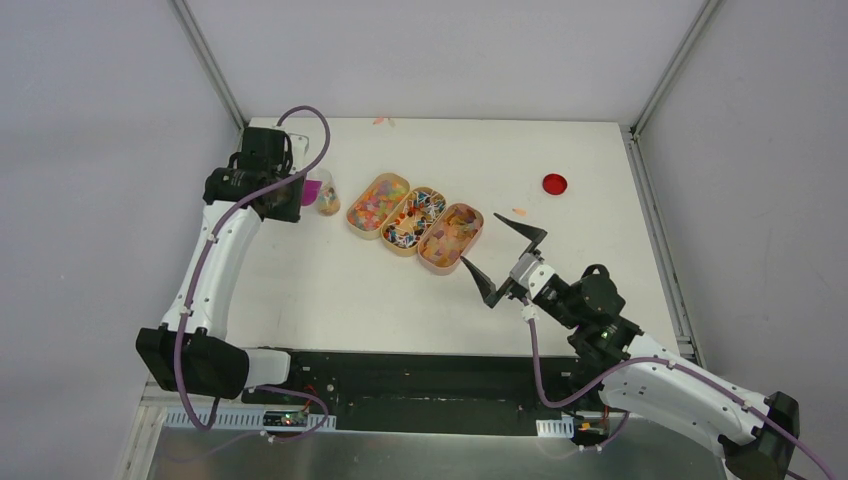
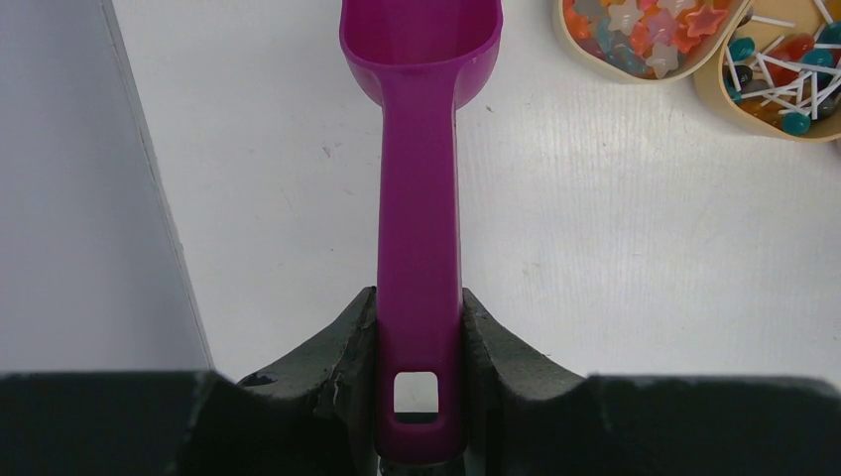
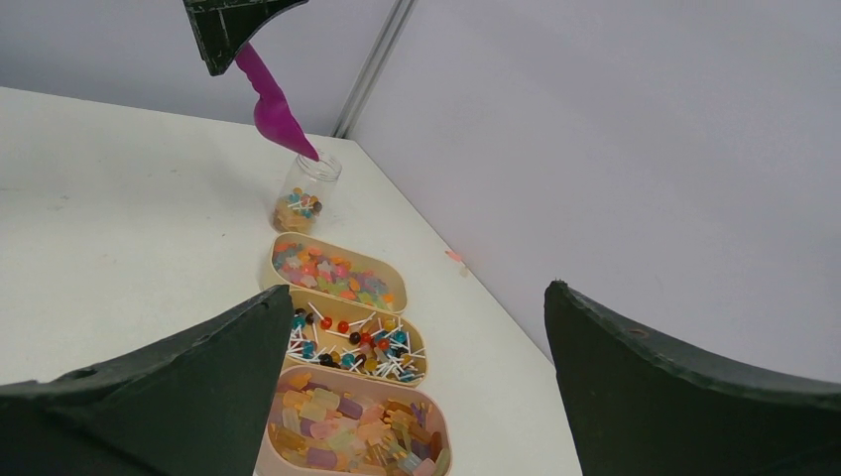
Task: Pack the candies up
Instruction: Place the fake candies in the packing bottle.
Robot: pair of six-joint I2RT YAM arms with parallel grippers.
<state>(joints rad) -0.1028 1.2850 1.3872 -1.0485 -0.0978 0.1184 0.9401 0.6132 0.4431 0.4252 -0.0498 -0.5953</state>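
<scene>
Black right gripper (image 1: 482, 238), near right: fingers wide apart, empty. Candies (image 1: 415, 220): mostly in three tan trays (image 3: 362, 264), mid-table. Glass jar (image 3: 309, 178), far left: about half full of mixed candies. Left gripper (image 2: 419, 307) clamped on magenta scoop (image 2: 420, 198), tip at jar mouth. Packing judged well under way.

Left wrist view: the top edge cuts off the scoop (image 2: 419, 198) bowl and two trays (image 2: 580, 45). Right wrist view: the bottom edge and a finger (image 3: 149, 397) of the right gripper (image 3: 415, 293) hide part of the nearest tray (image 3: 347, 375). Top view: the left gripper (image 1: 300, 192) covers most of the scoop; the pink scraps (image 1: 384, 121) are too small to identify.
</scene>
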